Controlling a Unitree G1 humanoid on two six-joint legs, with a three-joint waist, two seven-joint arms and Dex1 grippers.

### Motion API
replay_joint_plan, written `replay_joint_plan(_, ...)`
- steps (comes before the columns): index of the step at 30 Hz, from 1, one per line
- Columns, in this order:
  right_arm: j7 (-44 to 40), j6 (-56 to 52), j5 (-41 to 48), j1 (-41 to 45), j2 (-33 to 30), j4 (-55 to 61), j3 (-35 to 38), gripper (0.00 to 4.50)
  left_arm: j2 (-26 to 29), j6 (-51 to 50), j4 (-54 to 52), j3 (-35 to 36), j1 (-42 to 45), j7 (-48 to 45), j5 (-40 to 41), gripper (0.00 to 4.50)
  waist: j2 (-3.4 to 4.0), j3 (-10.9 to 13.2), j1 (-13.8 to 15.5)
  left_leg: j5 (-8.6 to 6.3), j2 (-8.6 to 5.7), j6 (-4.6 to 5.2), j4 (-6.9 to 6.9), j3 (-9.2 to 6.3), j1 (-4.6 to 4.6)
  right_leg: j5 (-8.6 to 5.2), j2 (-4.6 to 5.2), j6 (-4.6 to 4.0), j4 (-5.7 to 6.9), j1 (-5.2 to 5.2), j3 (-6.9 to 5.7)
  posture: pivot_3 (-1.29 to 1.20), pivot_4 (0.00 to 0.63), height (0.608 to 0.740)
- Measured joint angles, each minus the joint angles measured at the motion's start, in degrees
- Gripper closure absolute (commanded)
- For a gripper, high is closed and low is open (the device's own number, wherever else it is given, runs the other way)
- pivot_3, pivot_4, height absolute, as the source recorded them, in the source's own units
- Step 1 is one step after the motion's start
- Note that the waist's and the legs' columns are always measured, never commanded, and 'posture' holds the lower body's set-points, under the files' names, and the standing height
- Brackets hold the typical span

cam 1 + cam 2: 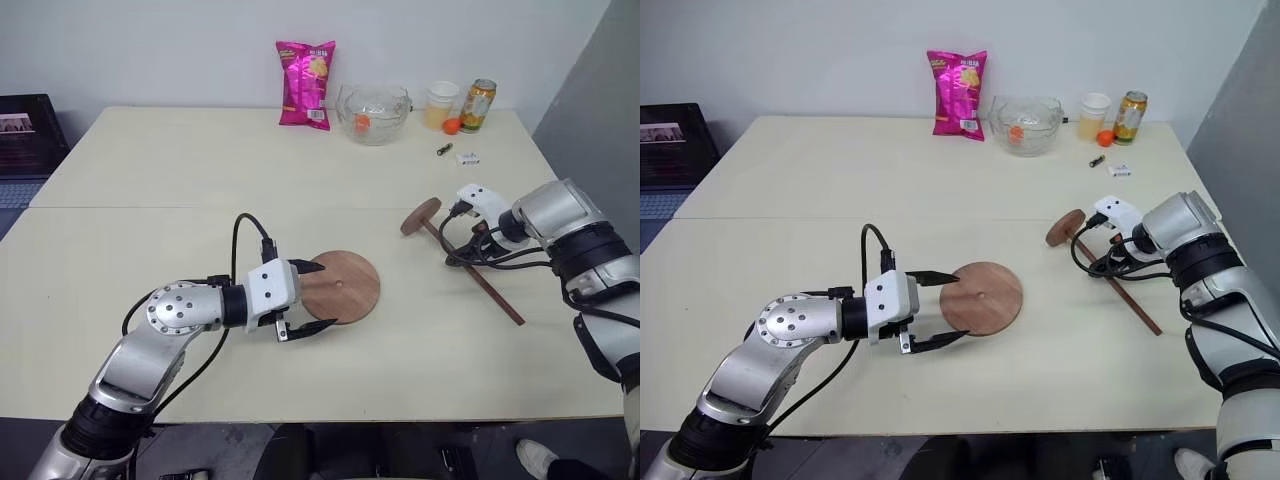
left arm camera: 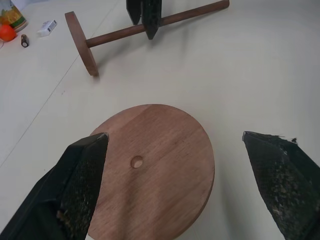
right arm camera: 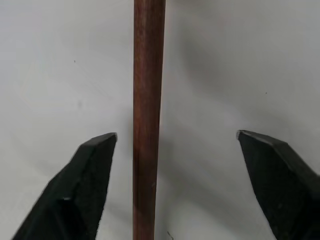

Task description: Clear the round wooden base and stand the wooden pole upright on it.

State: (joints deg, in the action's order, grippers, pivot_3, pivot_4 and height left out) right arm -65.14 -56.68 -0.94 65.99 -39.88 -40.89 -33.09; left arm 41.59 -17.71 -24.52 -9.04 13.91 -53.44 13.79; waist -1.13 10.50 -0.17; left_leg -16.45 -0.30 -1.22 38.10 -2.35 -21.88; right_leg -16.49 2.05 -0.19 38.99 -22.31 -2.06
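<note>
The table (image 1: pixel 150 250) carries everything. The base (image 1: pixel 342 287) lies flat near the middle of the table, closer to the near edge, its top bare and its small centre hole showing. The left gripper (image 1: pixel 312 296) hovers above the base's left part with its jaws spread wide, not pressing it. The pole (image 1: pixel 470 268) lies on its side toward the right edge, its disc end pointing to the far side and its thin end toward the near right corner. The right gripper (image 3: pixel 175 150) points down over the pole's shaft, its fingers spread on both sides of the rod and apart from it. Along the far edge stand a pink bag (image 1: pixel 306 84), a glass bowl (image 1: pixel 373 112), a cup (image 1: pixel 441 104) and a can (image 1: pixel 478 105).
</note>
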Motion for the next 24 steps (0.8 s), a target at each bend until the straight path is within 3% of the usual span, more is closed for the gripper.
replay_joint_plan(13,-6.6,1.3,-4.4,2.8,2.6,-6.7,-0.8,4.26,-0.9,-1.8,-0.9,-0.5,0.1,0.4,-0.8,0.00,0.00,0.0,0.0,0.00,0.00,-0.01,0.00,-0.01,0.00,0.00,0.00,0.00,0.01,0.00,0.00,0.00,0.150,0.740)
replay_joint_plan(20,-5.6,0.1,-4.4,4.5,4.4,-8.9,3.0,4.26,-0.8,-2.3,-0.9,-0.4,0.1,0.4,-0.5,0.00,0.03,0.0,-0.1,0.01,0.00,-0.01,0.00,0.00,-0.01,0.00,0.00,0.00,0.02,-0.02,0.01,0.00,0.150,0.740)
replay_joint_plan(24,-2.8,-6.0,-0.1,4.7,3.5,0.8,12.7,4.27,1.2,-4.2,-1.0,3.7,-1.6,0.0,2.0,0.00,0.04,0.0,-0.1,0.01,0.03,-0.01,-0.03,-0.04,-0.04,0.00,0.00,-0.01,0.00,-0.07,-0.01,0.00,0.150,0.740)
